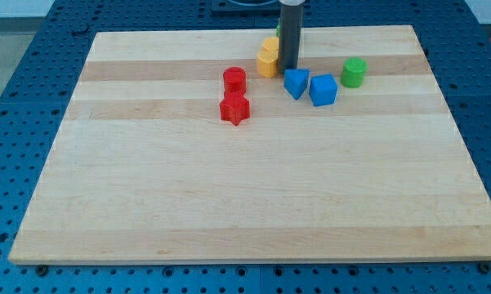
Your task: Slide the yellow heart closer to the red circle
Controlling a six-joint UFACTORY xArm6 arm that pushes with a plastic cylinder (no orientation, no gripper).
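Two yellow blocks sit together near the view's top centre. The lower one looks like the yellow heart. The upper one is partly hidden by the rod, and I cannot make out its shape. The red circle stands below and to the left of the heart, a short gap away. My tip rests on the board right against the heart's right side, between it and the blue triangle.
A red star lies just below the red circle. A blue cube sits right of the blue triangle. A green cylinder stands further right. A sliver of another green block shows behind the rod.
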